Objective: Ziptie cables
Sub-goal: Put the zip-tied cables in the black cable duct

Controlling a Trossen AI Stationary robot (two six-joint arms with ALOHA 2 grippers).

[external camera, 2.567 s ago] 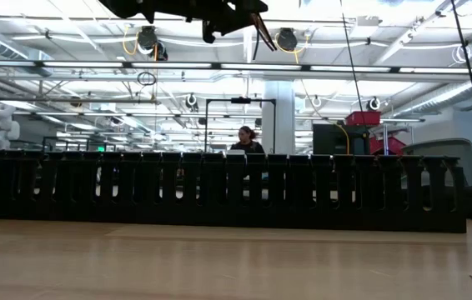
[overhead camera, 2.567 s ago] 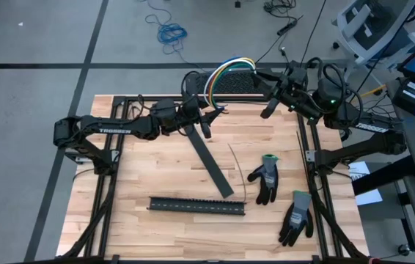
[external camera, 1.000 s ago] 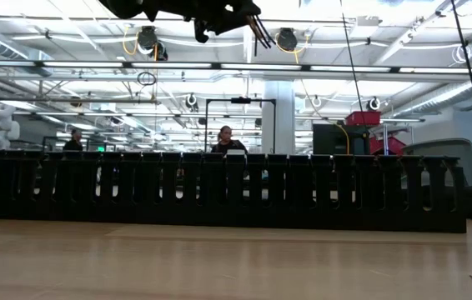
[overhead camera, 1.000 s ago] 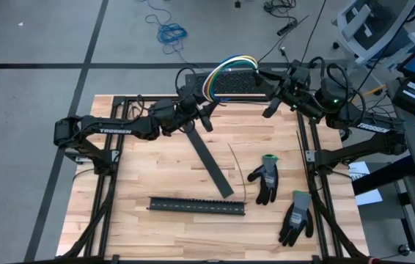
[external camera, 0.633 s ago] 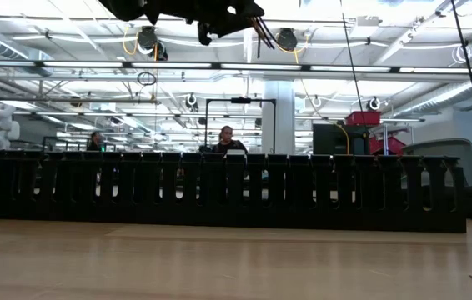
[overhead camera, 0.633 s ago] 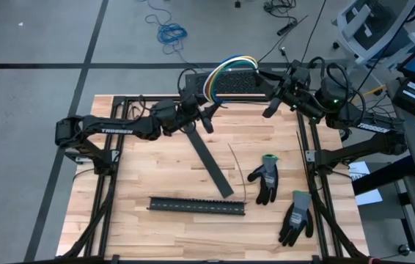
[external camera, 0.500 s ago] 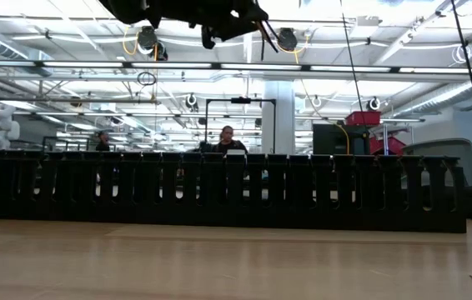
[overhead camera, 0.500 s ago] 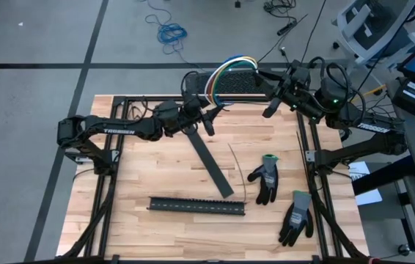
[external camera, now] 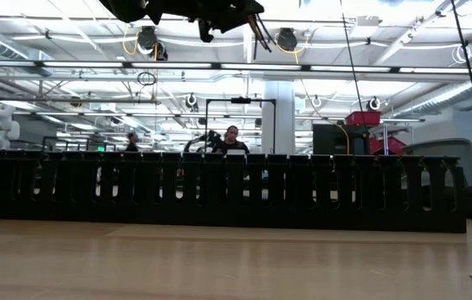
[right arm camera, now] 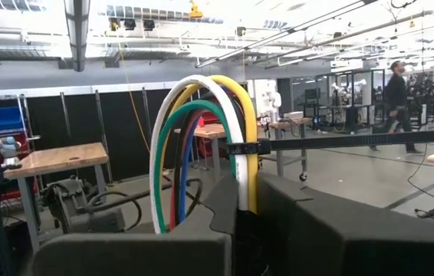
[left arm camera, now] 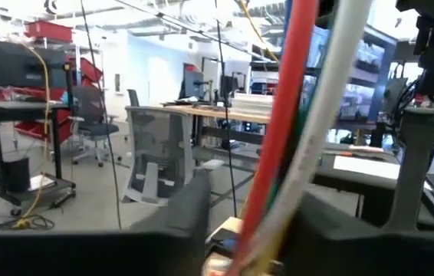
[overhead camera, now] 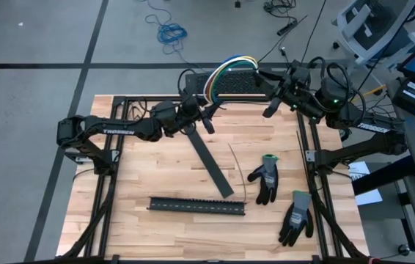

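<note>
A robotics lab — workbenches [right arm camera: 56,159], office chairs [left arm camera: 158,165], exposed ceiling ducts [external camera: 77,64] overhead.

Cables arched up over the far edge of the surface

Multicoloured bundle of cables [overhead camera: 226,71], white, yellow, green, red and blue, bent into a tight arch above the far edge, with a thin black tie [right arm camera: 241,147] wrapped around one leg of it.

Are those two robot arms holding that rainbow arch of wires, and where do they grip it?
Not both yet. The cables arch between both: the left gripper is closing on one end, the right gripper holds the other.
</note>
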